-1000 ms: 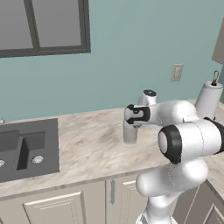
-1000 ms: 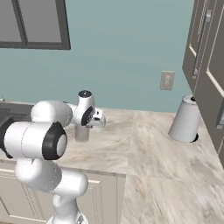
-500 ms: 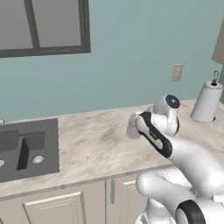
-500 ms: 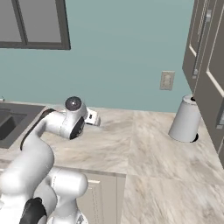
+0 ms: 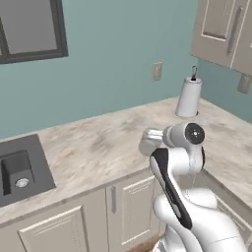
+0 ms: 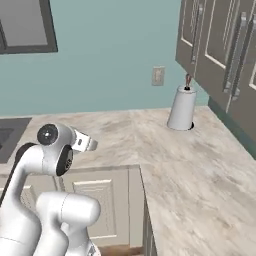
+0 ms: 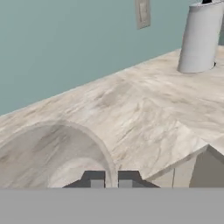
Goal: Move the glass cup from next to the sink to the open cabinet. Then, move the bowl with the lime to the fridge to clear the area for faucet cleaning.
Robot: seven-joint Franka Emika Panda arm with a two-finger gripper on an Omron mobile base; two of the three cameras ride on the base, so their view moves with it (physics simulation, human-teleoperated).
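Illumination is even and diffuse in all views; no glare. The paper towel roll (image 6: 182,107) casts a faint contact shadow on the counter (image 6: 200,165). Rendering is soft and low-resolution, with edges slightly blurred throughout.

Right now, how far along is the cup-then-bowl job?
Done: the glass cup is picked up, away from the sink. In hand: the pincer is shut on the cup's wall, above the counter, facing the paper towel roll. Left: setting it in the open cabinet, then the whole bowl-and-lime move to the fridge.
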